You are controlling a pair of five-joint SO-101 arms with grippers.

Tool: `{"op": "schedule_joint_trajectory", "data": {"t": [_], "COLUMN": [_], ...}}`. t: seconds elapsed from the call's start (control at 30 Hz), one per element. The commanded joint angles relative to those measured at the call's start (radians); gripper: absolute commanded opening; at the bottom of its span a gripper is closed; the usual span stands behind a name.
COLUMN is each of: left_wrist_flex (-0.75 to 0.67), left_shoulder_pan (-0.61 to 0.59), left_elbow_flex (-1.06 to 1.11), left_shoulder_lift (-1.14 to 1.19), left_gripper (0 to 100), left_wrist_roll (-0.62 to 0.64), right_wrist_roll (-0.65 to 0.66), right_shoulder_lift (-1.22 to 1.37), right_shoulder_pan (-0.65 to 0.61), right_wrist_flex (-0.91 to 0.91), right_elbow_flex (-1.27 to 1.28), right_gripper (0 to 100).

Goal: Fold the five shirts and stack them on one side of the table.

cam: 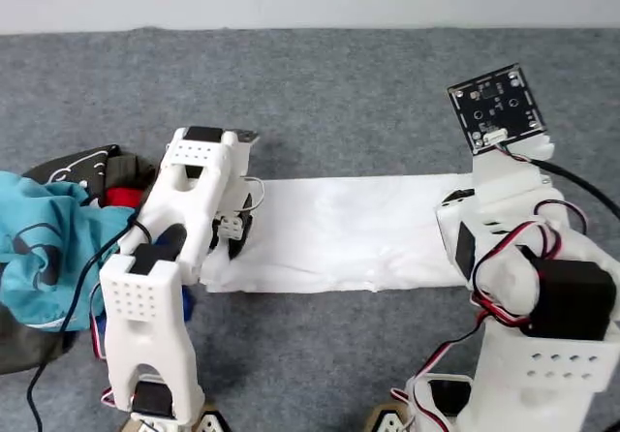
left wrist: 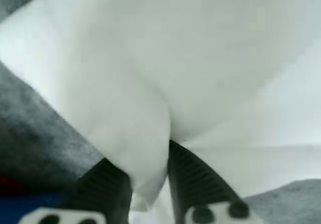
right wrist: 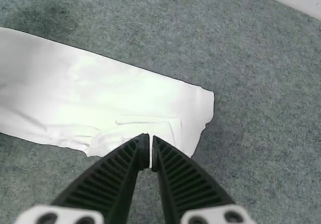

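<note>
A white shirt (cam: 339,233), folded into a long strip, lies across the middle of the grey table. My left gripper (cam: 232,233) is at its left end. In the left wrist view the left gripper (left wrist: 150,184) is shut on a raised fold of the white shirt (left wrist: 200,58). My right arm (cam: 504,258) stands over the strip's right end. In the right wrist view the right gripper (right wrist: 150,141) is nearly shut and empty above the near edge of the white shirt (right wrist: 100,98), close to its end corner.
A heap of unfolded shirts sits at the table's left edge: a teal one (cam: 44,238) on top, a black printed one (cam: 87,170) and a bit of red (cam: 121,197). Bare grey carpet (cam: 339,103) stretches behind the strip and in front of it between the arms.
</note>
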Motion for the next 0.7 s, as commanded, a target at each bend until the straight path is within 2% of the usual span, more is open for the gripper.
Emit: {"op": "schedule_joint_trajectory", "data": {"t": [0.0,0.13,0.23,0.67], "left_wrist_flex": [0.037,0.094,0.135,0.115], "left_shoulder_pan": [-0.028,-0.068,-0.048,0.293], "left_elbow_flex": [-0.101,-0.252,-0.331,-0.321], "left_shoulder_lift": [0.005,0.005,0.003,-0.275], "left_gripper": [1,1,1,1], "left_wrist_roll": [-0.025,-0.025,-0.023,-0.017], "right_wrist_roll": [-0.003,-0.003,-0.003,-0.003], "right_shoulder_lift": [-0.002,-0.002,-0.002,-0.015], "right_shoulder_pan": [-0.002,-0.002,-0.002,-0.002], "right_wrist_flex": [-0.004,-0.004,-0.004,-0.042], "right_elbow_flex": [-0.005,-0.005,-0.005,-0.012], "right_gripper": [1.8,1.8,1.8,1.8]}}
